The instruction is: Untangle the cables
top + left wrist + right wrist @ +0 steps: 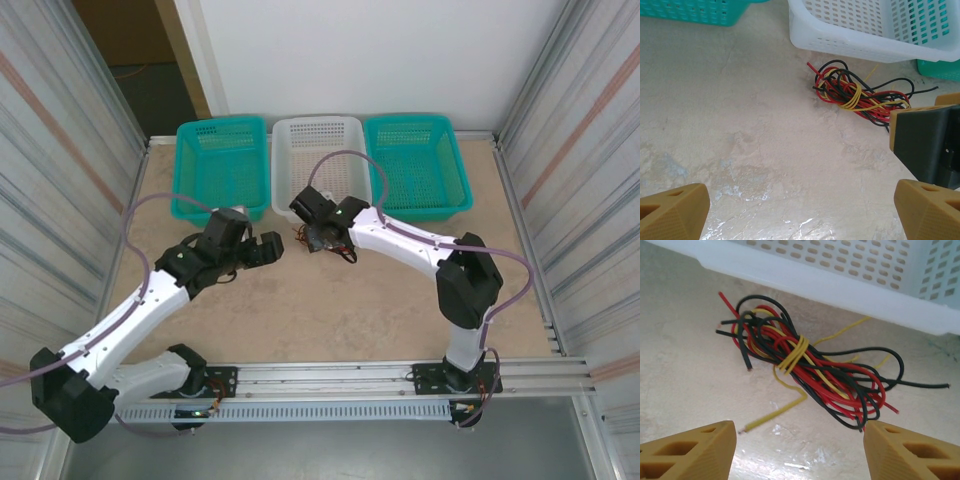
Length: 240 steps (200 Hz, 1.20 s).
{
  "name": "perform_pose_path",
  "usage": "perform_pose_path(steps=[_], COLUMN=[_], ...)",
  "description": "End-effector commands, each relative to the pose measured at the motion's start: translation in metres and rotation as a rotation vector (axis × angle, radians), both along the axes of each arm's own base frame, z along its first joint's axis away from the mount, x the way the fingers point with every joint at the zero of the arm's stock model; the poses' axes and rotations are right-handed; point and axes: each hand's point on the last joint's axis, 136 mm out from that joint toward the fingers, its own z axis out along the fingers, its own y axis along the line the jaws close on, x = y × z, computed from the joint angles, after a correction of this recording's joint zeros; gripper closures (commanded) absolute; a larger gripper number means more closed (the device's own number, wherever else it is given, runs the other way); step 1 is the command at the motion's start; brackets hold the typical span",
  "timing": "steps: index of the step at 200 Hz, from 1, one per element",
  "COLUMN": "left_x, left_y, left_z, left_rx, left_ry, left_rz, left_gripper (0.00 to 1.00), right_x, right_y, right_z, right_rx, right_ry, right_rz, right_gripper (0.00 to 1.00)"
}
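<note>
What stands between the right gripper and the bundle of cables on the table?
Nothing visible does. In the right wrist view the right gripper has its jaws open, facing the cables, with bare table between them. The white basket lies beyond the bundle, not in the way.

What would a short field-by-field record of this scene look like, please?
cables: red, black and yellow strands in one tangled bundle, with a yellow loop round its middle
location: on the table, just in front of the white basket
far edge, in a row: left teal basket, white basket, right teal basket
left gripper: open, short of the bundle, holding nothing
right gripper: open, close to the bundle, not gripping it
</note>
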Motion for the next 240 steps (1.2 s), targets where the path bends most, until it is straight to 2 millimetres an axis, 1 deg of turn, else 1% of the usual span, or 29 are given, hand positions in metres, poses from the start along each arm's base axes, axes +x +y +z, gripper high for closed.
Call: perform_pose_path(steps=[1, 45, 67, 83, 90, 102, 120, 129, 143, 152, 173, 182, 187, 192, 213, 216, 217, 218, 226, 240], left_x=[0.005, 0.006, 0.008, 0.009, 0.009, 0.008, 0.008, 0.008, 0.009, 0.010, 0.011, 0.011, 0.012, 0.011, 0.011, 0.010, 0.010, 0.010, 0.010, 0.009], left_y=[-0.005, -0.006, -0.006, -0.008, -0.009, -0.010, -0.010, -0.009, -0.008, -0.007, -0.008, -0.009, -0.009, -0.011, -0.022, -0.024, -0.025, -0.026, -0.031, -0.039], left_z=[0.011, 0.008, 0.007, 0.006, 0.005, 0.003, 0.003, 0.005, 0.012, 0.019, 0.034, 0.040, 0.043, 0.046, 0.058, 0.060, 0.061, 0.061, 0.067, 0.079], left_rx=[-0.035, -0.024, -0.017, -0.019, -0.022, -0.027, -0.031, -0.034, -0.031, -0.032, -0.045, -0.056, -0.068, -0.083, -0.175, -0.188, -0.193, -0.198, -0.230, -0.267], left_ry=[-0.019, -0.008, -0.006, 0.000, 0.003, 0.007, 0.010, 0.005, -0.011, -0.026, -0.057, -0.065, -0.069, -0.070, -0.072, -0.072, -0.071, -0.070, -0.073, -0.086], left_rz=[0.001, -0.002, -0.003, -0.008, -0.007, -0.007, -0.006, -0.006, -0.004, -0.004, -0.015, -0.017, -0.020, -0.028, -0.065, -0.074, -0.078, -0.082, -0.108, -0.164], left_gripper=[0.05, 0.05, 0.05, 0.05, 0.05, 0.05, 0.05, 0.05, 0.05, 0.05, 0.04, 0.03, 0.03, 0.03, 0.03, 0.03, 0.03, 0.03, 0.02, 0.02], right_x=[0.004, 0.012, 0.016, 0.018, 0.018, 0.018, 0.015, 0.011, 0.002, -0.005, -0.019, -0.028, -0.033, -0.038, -0.060, -0.062, -0.063, -0.064, -0.069, -0.078], right_y=[0.007, 0.003, 0.002, 0.000, -0.001, -0.003, -0.008, -0.009, -0.010, -0.010, -0.019, -0.022, -0.024, -0.025, -0.029, -0.030, -0.030, -0.031, -0.034, -0.037], right_z=[-0.003, -0.009, -0.012, -0.011, -0.010, -0.009, -0.002, 0.003, 0.014, 0.026, 0.052, 0.061, 0.070, 0.076, 0.111, 0.116, 0.115, 0.119, 0.131, 0.144], right_rx=[-0.035, -0.078, -0.099, -0.127, -0.138, -0.157, -0.189, -0.202, -0.198, -0.192, -0.186, -0.180, -0.166, -0.158, -0.061, -0.046, -0.044, -0.038, -0.005, 0.065], right_ry=[-0.006, -0.023, -0.032, -0.046, -0.053, -0.062, -0.087, -0.103, -0.138, -0.175, -0.254, -0.291, -0.319, -0.344, -0.434, -0.444, -0.441, -0.450, -0.474, -0.459], right_rz=[0.023, 0.021, 0.026, 0.032, 0.034, 0.044, 0.061, 0.074, 0.113, 0.151, 0.209, 0.256, 0.284, 0.312, 0.422, 0.433, 0.441, 0.441, 0.459, 0.498], right_gripper=[0.36, 0.54, 0.65, 0.71, 0.74, 0.85, 1.00, 1.00, 1.00, 1.00, 1.00, 1.00, 1.00, 1.00, 1.00, 1.00, 1.00, 1.00, 1.00, 1.00])
